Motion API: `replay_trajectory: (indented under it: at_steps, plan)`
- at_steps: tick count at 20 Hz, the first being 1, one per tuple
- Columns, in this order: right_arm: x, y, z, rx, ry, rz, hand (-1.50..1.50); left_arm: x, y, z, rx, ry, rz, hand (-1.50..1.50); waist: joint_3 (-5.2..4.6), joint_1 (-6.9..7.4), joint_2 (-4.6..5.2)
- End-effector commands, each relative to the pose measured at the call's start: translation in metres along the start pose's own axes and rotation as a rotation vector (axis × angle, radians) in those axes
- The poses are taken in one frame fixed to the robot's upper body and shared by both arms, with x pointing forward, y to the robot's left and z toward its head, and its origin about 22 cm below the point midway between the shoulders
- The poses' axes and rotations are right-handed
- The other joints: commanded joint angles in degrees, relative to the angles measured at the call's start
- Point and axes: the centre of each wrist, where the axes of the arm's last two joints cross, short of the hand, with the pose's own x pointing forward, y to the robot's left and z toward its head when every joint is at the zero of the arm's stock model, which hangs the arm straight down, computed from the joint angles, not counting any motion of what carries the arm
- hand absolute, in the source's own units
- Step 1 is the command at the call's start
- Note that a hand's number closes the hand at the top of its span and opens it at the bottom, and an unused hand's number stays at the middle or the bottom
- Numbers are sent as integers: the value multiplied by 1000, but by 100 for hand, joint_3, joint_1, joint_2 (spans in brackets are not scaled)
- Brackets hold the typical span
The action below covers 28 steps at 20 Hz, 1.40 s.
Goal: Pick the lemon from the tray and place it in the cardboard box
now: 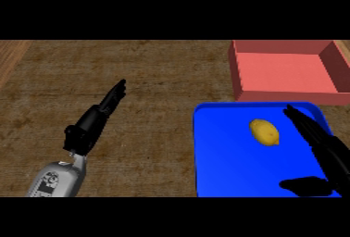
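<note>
We are working on the first step: getting hold of the small yellow oval lemon (265,132). It is lying on the flat blue plastic tray (226,162), just to the left of our right hand (327,148). It is beside the long fingers and, as far as we can see, not touching them. Nothing is holding it yet.

We are holding our right hand over the right side of the tray. Its fingers are straight and pointing away from us. The thumb is sticking out to the left, closer to us than the lemon. So this hand is spread apart and holding nothing.

Our left hand (92,122) is resting well off to the left, over the brown wooden counter (157,83). Its fingers are straight and it is holding nothing too.

The open pinkish-red box (287,69) is sitting past the right hand's fingertips, just behind the far edge of the tray.

We are thinking the next move goes like this. The right hand needs to slide left and go down, so the lemon sits between the fingers and the thumb. Then the fingers need to curl round it. A lemon is round and may roll away, so both sides should close in together. After that comes lifting it and carrying it forward to the box.
</note>
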Motion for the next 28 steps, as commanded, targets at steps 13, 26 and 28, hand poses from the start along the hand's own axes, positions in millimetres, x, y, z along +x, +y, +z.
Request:
replay_trajectory:
  at_steps: [13, 26, 28]
  plan:
    - [-6, 40, -18, 95, 47, 34, -150, -5, -5, 9, 0, 22, -12, 0, -1, 5, 0]
    - [-28, 46, -60, 92, 82, 81, 150, -11, -1, 10, 7, 2, -22, 0, -1, 20, 2]
    - [-21, 70, -37, 116, 64, 103, 150, -16, -13, 6, -21, 16, 6, 0, -1, 1, 0]
